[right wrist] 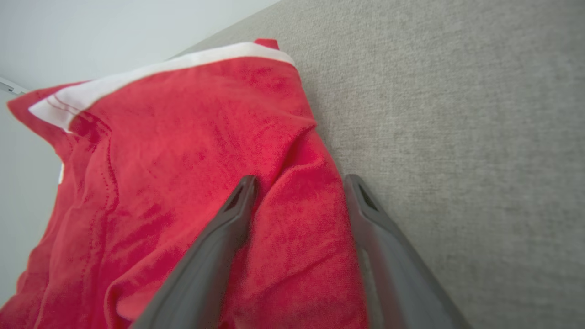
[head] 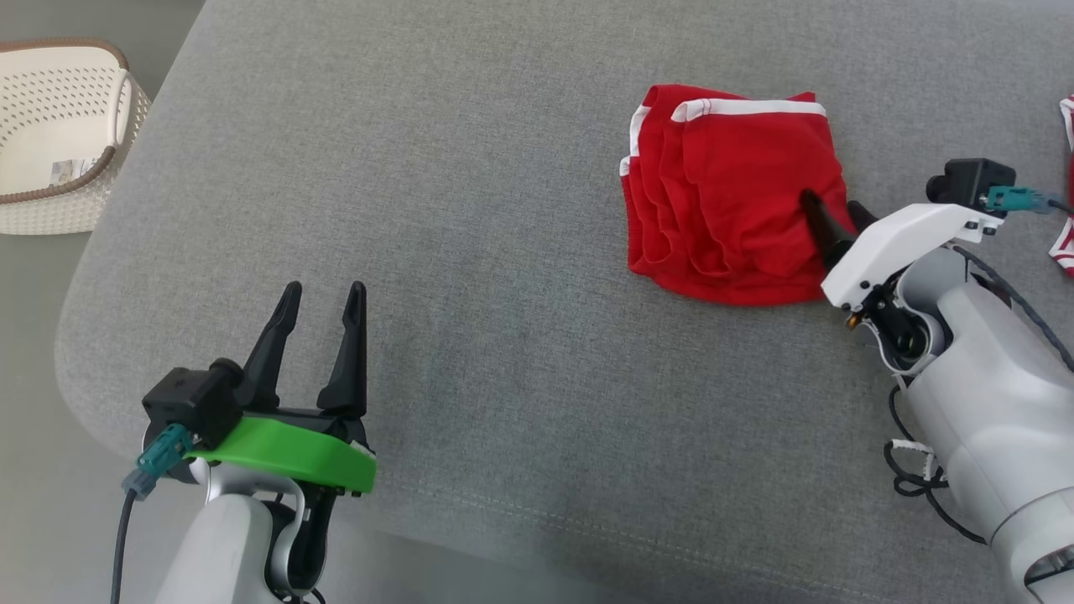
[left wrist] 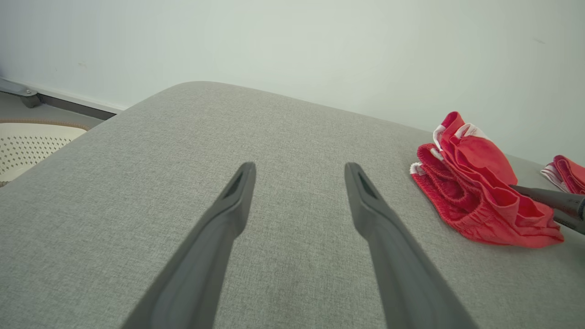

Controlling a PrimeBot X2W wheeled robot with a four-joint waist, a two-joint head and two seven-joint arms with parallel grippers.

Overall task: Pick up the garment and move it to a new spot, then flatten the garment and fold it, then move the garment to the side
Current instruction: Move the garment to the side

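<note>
The red garment (head: 730, 201) with white trim lies folded in rumpled layers on the grey cushioned surface (head: 470, 252), at the far right. My right gripper (head: 831, 203) is at the garment's right edge and is open. In the right wrist view its fingers (right wrist: 300, 180) straddle a ridge of red cloth (right wrist: 192, 151); one finger lies on the fabric and the other at its border with the grey surface. My left gripper (head: 323, 289) stands open over bare surface at the lower left, far from the garment (left wrist: 475, 201). Nothing is between its fingers (left wrist: 300, 167).
A white perforated basket (head: 59, 134) stands off the surface's left edge, also seen in the left wrist view (left wrist: 27, 146). A second red and white cloth (head: 1067, 184) lies at the far right edge. A pale wall (left wrist: 292, 45) rises behind the surface.
</note>
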